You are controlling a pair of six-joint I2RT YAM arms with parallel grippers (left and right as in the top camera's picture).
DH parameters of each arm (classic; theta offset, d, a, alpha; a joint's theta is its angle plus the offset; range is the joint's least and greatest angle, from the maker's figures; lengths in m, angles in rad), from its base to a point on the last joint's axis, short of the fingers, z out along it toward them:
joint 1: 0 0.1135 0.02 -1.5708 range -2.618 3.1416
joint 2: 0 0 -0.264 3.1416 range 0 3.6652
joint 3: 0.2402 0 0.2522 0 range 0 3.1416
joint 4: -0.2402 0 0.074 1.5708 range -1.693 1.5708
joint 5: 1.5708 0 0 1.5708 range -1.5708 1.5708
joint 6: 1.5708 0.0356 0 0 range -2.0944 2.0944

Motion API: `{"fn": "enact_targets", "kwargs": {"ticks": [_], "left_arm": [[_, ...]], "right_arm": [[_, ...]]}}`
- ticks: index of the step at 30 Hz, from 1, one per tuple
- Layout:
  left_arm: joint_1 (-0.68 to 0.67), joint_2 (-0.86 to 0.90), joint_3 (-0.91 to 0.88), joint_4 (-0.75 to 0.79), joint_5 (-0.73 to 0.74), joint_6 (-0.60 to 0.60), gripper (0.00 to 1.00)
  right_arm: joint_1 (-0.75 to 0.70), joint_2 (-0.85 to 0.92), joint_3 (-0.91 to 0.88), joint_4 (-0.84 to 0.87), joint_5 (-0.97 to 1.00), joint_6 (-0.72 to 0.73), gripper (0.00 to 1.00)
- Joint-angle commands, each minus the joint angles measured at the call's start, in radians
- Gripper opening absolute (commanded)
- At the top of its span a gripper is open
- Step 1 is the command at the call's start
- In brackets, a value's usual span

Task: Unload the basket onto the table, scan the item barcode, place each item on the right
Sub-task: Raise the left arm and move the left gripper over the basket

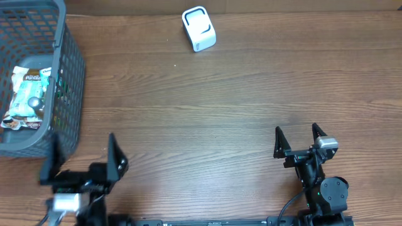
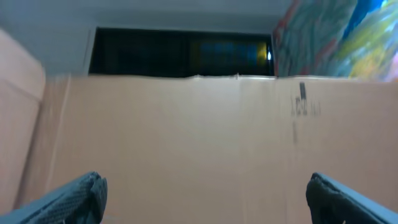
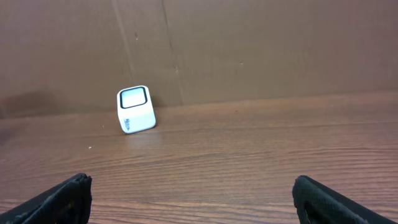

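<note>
A snack packet (image 1: 26,95), the item, lies inside the grey basket (image 1: 68,81) at the table's left edge. The white barcode scanner (image 1: 199,28) stands at the back middle of the table, and the right wrist view shows the scanner (image 3: 135,109) well ahead and to the left. My left gripper (image 1: 81,158) moves near the front left, just in front of the basket, jaws wide open and empty. In its own view the left gripper (image 2: 202,196) faces a cardboard wall. My right gripper (image 1: 296,139) sits at the front right, open with nothing between its fingers (image 3: 68,198).
The wooden table (image 1: 220,119) stretches between the arms and the scanner. A brown cardboard wall (image 3: 249,50) backs the table. The basket's tall mesh wall stands close to the left gripper.
</note>
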Motion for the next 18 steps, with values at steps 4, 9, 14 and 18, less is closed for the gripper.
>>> {"fn": "enact_targets", "kwargs": {"ticks": [4,9,14,18], "left_arm": [[-0.006,0.023,0.375,-0.373,0.003,0.186,1.00],[-0.006,0.145,0.594,-0.613,-0.024,0.185,1.00],[-0.006,0.348,0.844,-0.886,-0.020,0.184,0.99],[-0.006,0.541,1.041,-1.118,-0.018,0.184,1.00]], "right_arm": [[-0.003,-0.007,-0.011,0.006,-0.005,-0.004,1.00],[-0.003,-0.007,-0.011,0.006,-0.005,-0.004,1.00],[-0.003,-0.007,-0.011,0.006,-0.005,-0.005,1.00],[-0.003,-0.007,-0.011,0.006,-0.005,-0.004,1.00]]}}
